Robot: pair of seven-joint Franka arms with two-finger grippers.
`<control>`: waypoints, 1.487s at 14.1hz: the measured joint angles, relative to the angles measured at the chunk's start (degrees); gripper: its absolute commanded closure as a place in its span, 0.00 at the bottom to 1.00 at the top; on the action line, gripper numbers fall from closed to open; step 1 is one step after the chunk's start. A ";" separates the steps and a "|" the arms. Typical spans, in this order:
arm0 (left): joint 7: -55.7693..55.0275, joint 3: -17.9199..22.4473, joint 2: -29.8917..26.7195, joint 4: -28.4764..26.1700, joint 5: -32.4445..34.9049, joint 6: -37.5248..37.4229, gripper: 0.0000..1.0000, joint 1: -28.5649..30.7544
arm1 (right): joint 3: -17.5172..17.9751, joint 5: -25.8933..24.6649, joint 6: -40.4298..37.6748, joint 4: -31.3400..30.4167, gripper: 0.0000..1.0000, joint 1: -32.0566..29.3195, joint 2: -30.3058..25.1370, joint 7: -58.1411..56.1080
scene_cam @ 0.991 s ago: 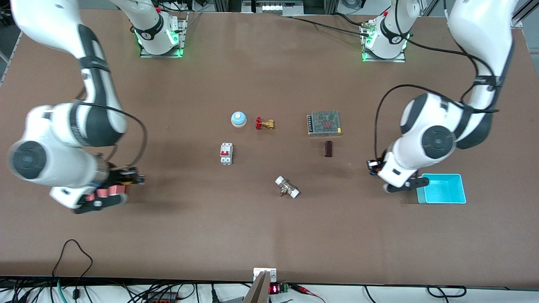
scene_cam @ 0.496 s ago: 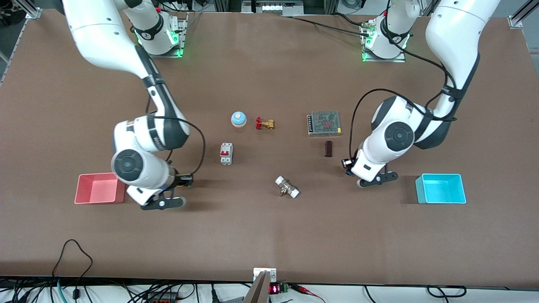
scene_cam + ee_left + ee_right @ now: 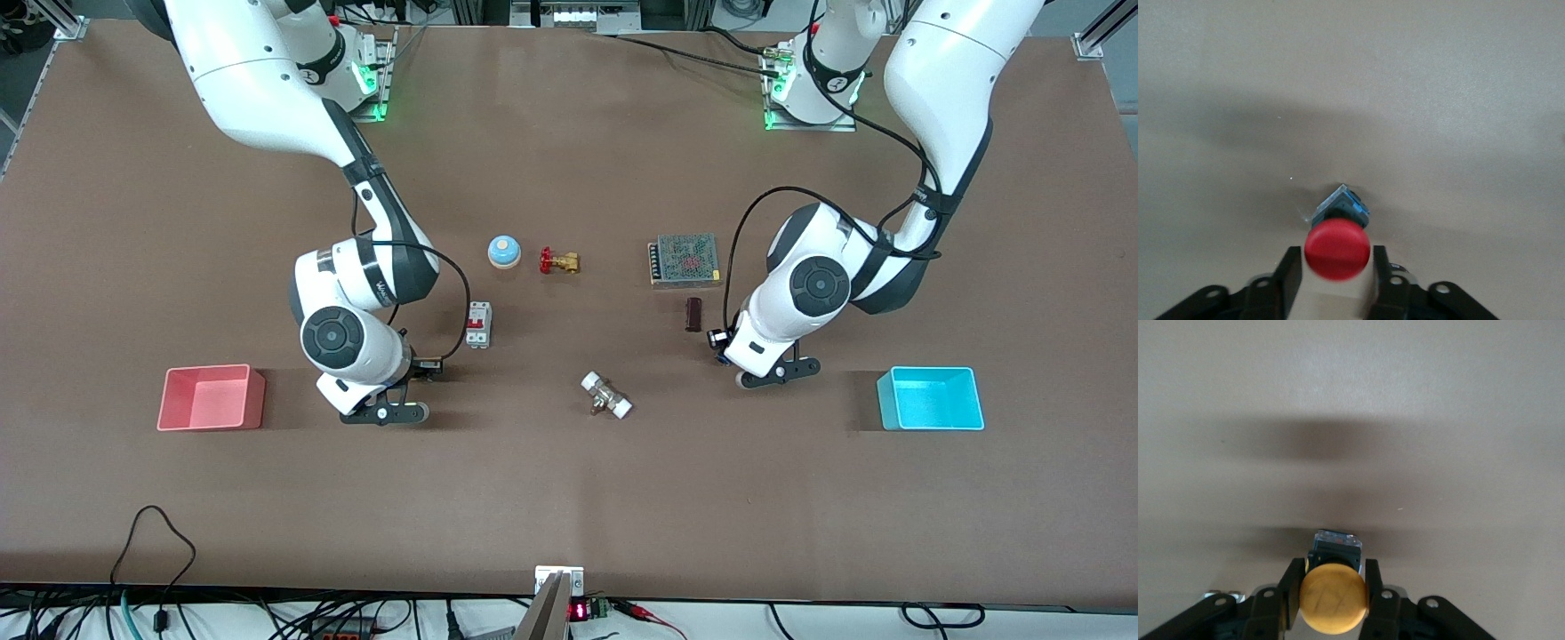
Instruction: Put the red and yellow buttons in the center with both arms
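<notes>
Having carried both buttons inward: compared with a second ago, each arm has swung from its tray toward the table's middle.

Your left gripper (image 3: 1333, 275) is opening around the round red-capped push-button (image 3: 1337, 248); your right gripper (image 3: 1333, 592) is clamped on the round yellow-orange-capped push-button (image 3: 1334, 597). Both hang over bare matte brown tabletop (image 3: 569, 480), the pink tray (image 3: 212, 397) and cyan tray (image 3: 931, 398) left empty. Judged: the right gripper's release is near. No legible writing on either button.
</notes>
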 measured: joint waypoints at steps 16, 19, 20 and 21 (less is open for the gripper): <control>13.91 0.29 -17.32 3.77 0.05 -12.06 0.00 11.93 | -1.77 0.11 -13.71 1.87 0.00 -5.07 -17.55 -0.12; 16.80 0.27 -20.01 4.61 -0.08 -14.04 0.00 13.57 | -1.86 0.15 -17.44 1.87 0.00 -7.14 -21.93 -0.30; 18.13 0.27 -20.75 4.74 -0.25 -15.15 0.00 14.03 | -1.90 0.14 -18.86 1.87 0.00 -7.56 -23.09 -0.30; 19.99 0.28 -21.44 4.96 -0.84 -16.40 0.00 14.57 | -1.94 0.13 -20.35 1.84 0.00 -8.29 -24.12 -0.30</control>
